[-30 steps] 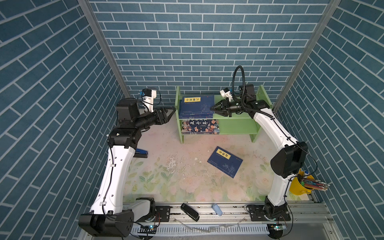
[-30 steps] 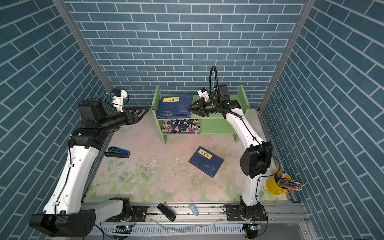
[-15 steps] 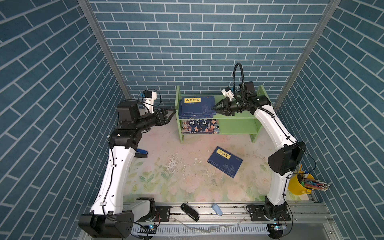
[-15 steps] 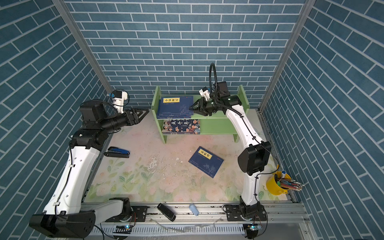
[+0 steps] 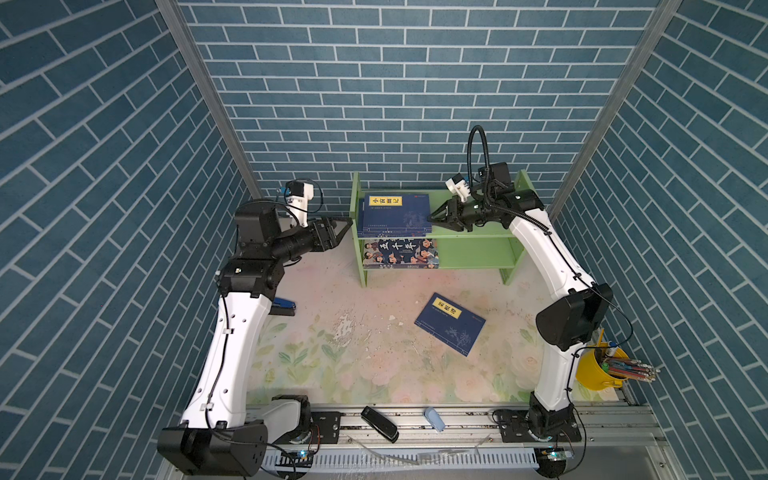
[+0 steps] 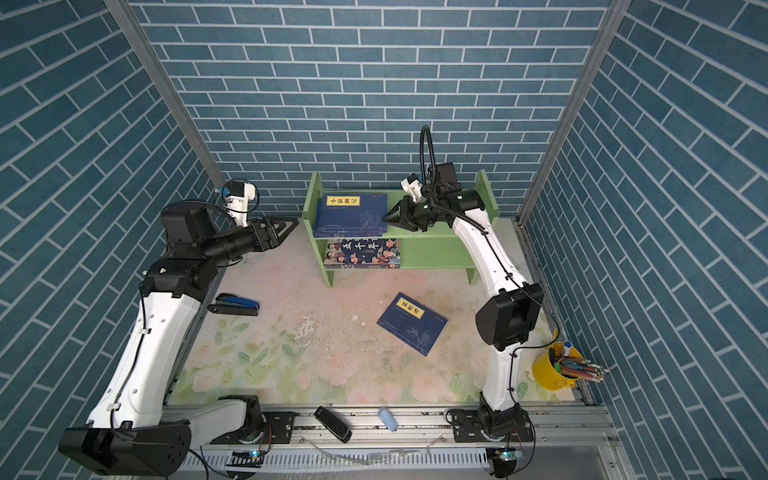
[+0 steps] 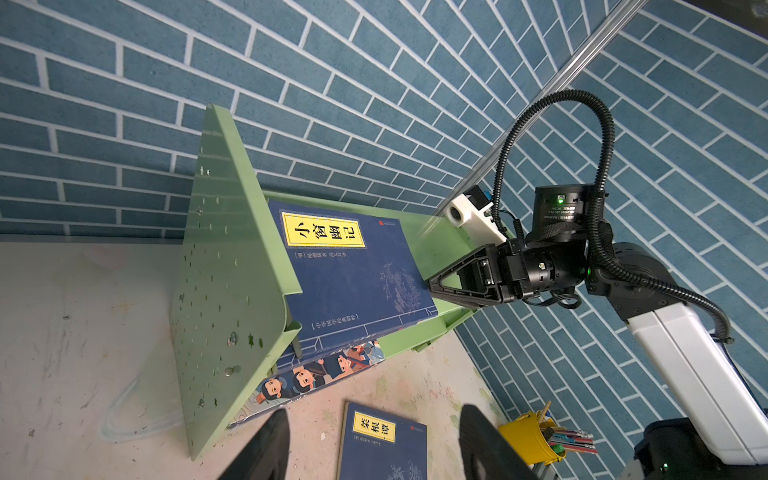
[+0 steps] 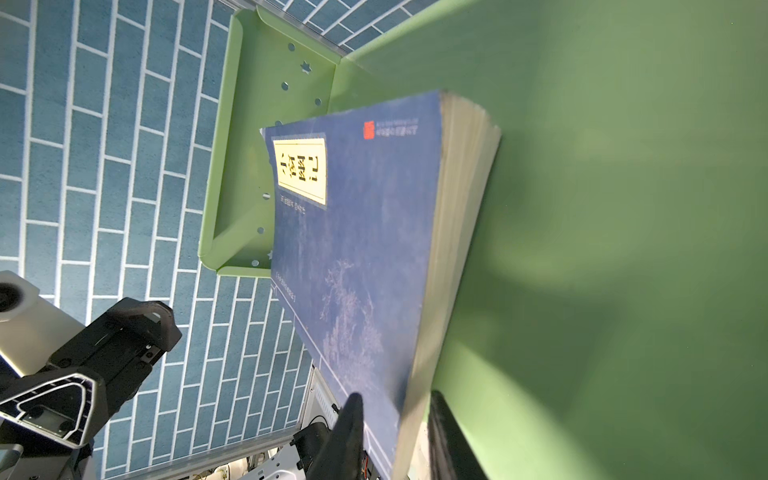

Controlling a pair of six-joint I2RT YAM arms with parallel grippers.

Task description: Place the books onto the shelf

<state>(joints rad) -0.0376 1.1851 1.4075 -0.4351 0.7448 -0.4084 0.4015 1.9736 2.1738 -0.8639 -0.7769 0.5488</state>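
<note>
The metal two-tier shelf is light green, and its side panel is dotted with small holes. The upper thin book is navy with a yellow title label, as is the loose thin book on the desk. The large book shows cartoon figures around a dark blue centre with white characters. The desk has pale flowers.
</note>
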